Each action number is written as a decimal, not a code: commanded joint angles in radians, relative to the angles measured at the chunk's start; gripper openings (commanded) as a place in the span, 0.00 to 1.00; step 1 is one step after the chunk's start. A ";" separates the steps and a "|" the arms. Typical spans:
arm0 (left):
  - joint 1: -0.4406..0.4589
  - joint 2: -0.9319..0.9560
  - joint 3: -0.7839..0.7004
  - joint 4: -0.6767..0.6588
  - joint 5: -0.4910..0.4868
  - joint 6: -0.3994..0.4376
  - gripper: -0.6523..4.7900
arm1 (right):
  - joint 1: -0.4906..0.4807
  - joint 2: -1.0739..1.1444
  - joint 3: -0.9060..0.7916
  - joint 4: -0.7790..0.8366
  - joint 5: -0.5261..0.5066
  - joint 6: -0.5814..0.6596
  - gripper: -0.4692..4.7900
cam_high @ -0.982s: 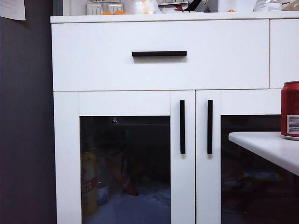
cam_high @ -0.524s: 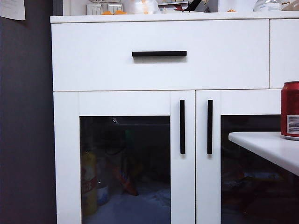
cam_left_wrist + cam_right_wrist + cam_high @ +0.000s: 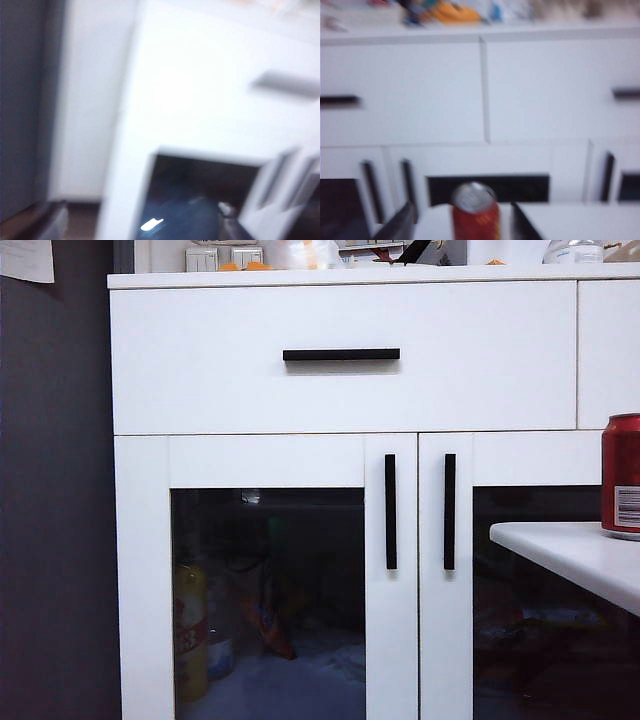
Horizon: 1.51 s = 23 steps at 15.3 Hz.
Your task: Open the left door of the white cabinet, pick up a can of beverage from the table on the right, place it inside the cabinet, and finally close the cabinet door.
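The white cabinet (image 3: pixel 340 390) fills the exterior view. Its left door (image 3: pixel 268 465) is closed, with the black bar handle (image 3: pixel 390 512) at its right edge. At the right edge the red can of beverage (image 3: pixel 621 477) stands upright on the white table (image 3: pixel 560 545). Neither gripper shows in that view. The blurred left wrist view faces the left door's dark glass (image 3: pixel 200 200); my left gripper (image 3: pixel 142 225) is open and empty, away from the door. In the right wrist view my right gripper (image 3: pixel 461 220) is open, and the can (image 3: pixel 476 215) stands on the table ahead, between the fingers' lines.
A drawer front with a horizontal black handle (image 3: pixel 341 355) sits above the doors. The right door's handle (image 3: pixel 449 512) is close beside the left one. Bottles and packets (image 3: pixel 190 630) show behind the left glass. Clutter (image 3: pixel 300 255) lies on the cabinet top. A dark wall (image 3: pixel 55 500) is at the left.
Only faint reflections in the left door's glass have shifted. The cabinet, the can and the table stand as before.
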 commanded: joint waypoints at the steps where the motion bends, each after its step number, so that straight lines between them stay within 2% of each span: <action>1: 0.000 0.011 0.092 -0.007 0.035 -0.041 1.00 | 0.002 0.003 0.116 -0.064 -0.078 -0.020 0.74; 2: 0.000 0.045 0.155 -0.008 0.085 -0.041 1.00 | 0.002 0.031 0.178 -0.077 -0.139 0.004 0.74; 5: 0.000 0.156 0.244 -0.008 0.196 -0.042 1.00 | 0.002 0.128 0.255 -0.080 -0.201 0.003 0.76; 6: 0.000 0.204 0.280 -0.008 0.204 -0.043 1.00 | 0.002 0.166 0.283 -0.072 -0.223 0.014 0.81; 7: -0.001 0.321 0.366 0.006 0.225 -0.062 1.00 | 0.002 0.262 0.358 0.049 -0.348 0.139 0.87; 8: -0.005 0.349 0.384 0.013 0.236 -0.062 1.00 | 0.002 0.281 0.375 0.067 -0.352 0.139 0.89; 9: -0.054 0.444 0.436 0.055 0.224 -0.080 1.00 | 0.001 0.335 0.439 0.060 -0.356 0.138 0.91; 11: -0.150 0.549 0.488 0.082 0.153 -0.087 1.00 | 0.001 0.399 0.552 -0.069 -0.358 0.133 0.93; 12: -0.303 0.669 0.544 0.112 0.039 -0.086 1.00 | 0.001 0.480 0.683 -0.201 -0.356 0.090 0.93; 13: -0.339 0.694 0.555 0.120 0.006 -0.085 1.00 | 0.001 0.500 0.715 -0.222 -0.354 0.077 0.93; 14: -0.458 0.780 0.586 0.163 -0.124 -0.062 1.00 | 0.001 0.531 0.767 -0.237 -0.347 0.053 0.93; 16: -0.593 0.908 0.603 0.271 -0.232 -0.027 1.00 | -0.001 0.559 0.811 -0.220 -0.342 0.051 0.93; 18: -0.680 1.059 0.608 0.397 -0.315 -0.011 1.00 | -0.001 0.581 0.814 -0.200 -0.351 0.052 0.93; 21: -0.731 1.261 0.621 0.535 -0.337 -0.012 1.00 | 0.000 0.626 0.814 -0.217 -0.352 0.059 0.93; 23: -0.768 1.529 0.737 0.575 -0.375 -0.012 1.00 | 0.000 0.704 0.813 -0.203 -0.346 0.058 0.93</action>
